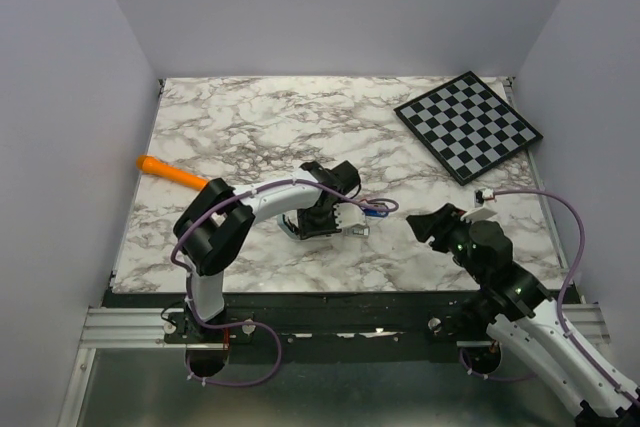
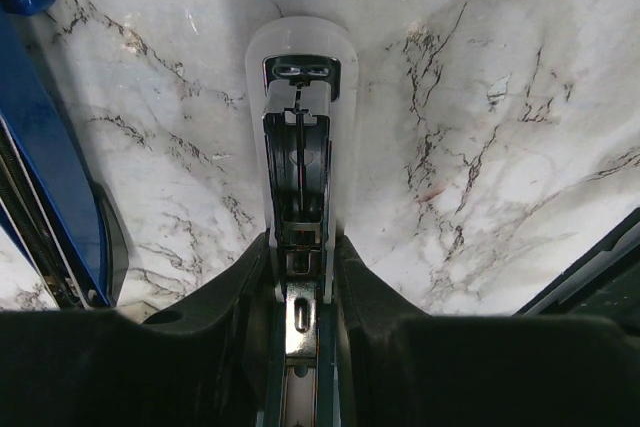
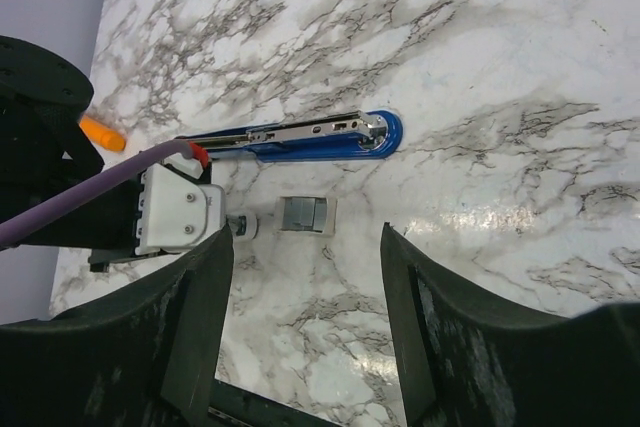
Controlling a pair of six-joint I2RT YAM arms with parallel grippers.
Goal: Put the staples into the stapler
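A white, grey-veined marble tabletop [image 1: 250, 127] bears a black-and-white chequered board [image 1: 468, 125] at its far right corner; the right gripper [image 3: 307, 242] hovers with jaws spread and empty; the left gripper [image 2: 300, 252] pinches the pale upper half of the slim blue stapler [image 3: 320, 137], hinged open mid-table, its blue base alongside; an orange pen-like stick [image 1: 172, 173] lies at the left; a small grey block of staples [image 3: 305, 214] rests on the marble just beside that base.

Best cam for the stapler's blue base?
Right wrist: the stapler's blue base lies nearly full length on the marble, metal strip showing. Left wrist catches only a blue sliver at its left edge; top external shows just a tiny blue speck.
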